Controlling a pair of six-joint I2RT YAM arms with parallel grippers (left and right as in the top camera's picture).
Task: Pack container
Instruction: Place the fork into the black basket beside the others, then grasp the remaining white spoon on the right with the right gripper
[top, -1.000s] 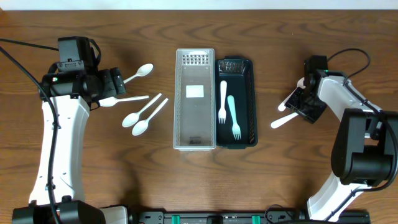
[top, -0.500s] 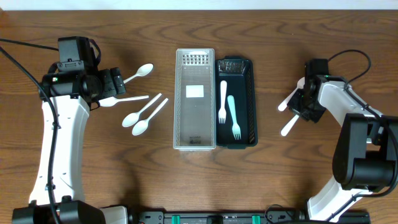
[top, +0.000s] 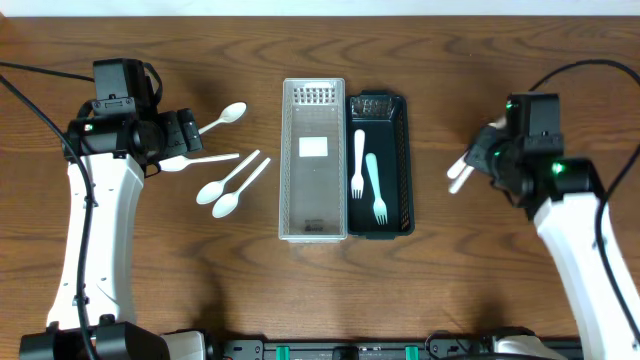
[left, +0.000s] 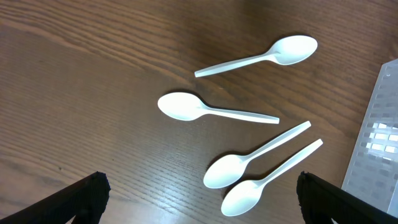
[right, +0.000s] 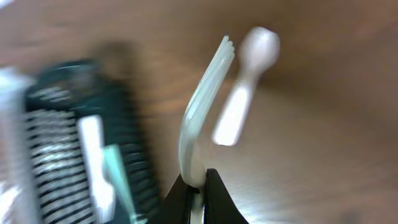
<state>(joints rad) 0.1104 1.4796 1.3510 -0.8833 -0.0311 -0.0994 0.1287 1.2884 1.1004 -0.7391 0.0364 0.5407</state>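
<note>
While right claw (right: 198, 196) pinches pale plastic fork (right: 193, 130) by handle, left claw (left: 202, 196) spread above 4 white spoons (left: 186, 107).

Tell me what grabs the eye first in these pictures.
The right gripper pinches a white fork by its handle, tines up, off the table to the right of the dark tray, where two forks already lie. On the left, four white spoons lie loose beside the clear container.
</note>
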